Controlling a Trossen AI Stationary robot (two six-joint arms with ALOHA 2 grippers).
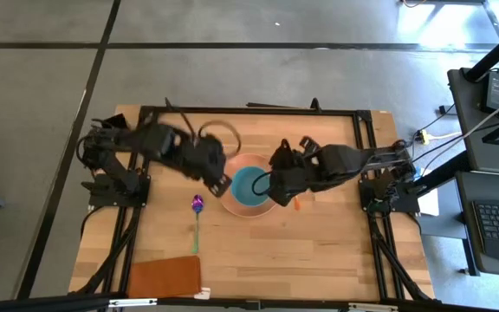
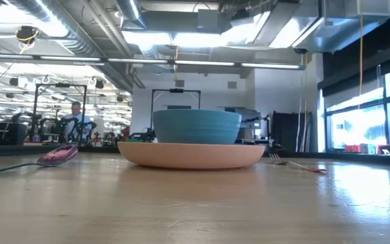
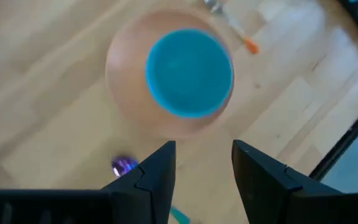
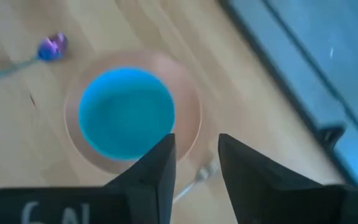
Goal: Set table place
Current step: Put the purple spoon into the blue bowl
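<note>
Two black, glossy jointed arms with looped dark cables; each ends in blocky, matte black, wedge-shaped jaws.

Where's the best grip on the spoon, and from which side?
Judging from the high view, take the spoon at mid-handle, from straight above with the fingers across it. It lies flat on the table, its thin teal handle running away from the plate, purple head nearest it. The left gripper is closest, open, empty.

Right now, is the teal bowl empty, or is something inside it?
Empty. Both wrist views look down into the teal bowl and show only its bare blue floor. It stands upright on the salmon plate.
</note>
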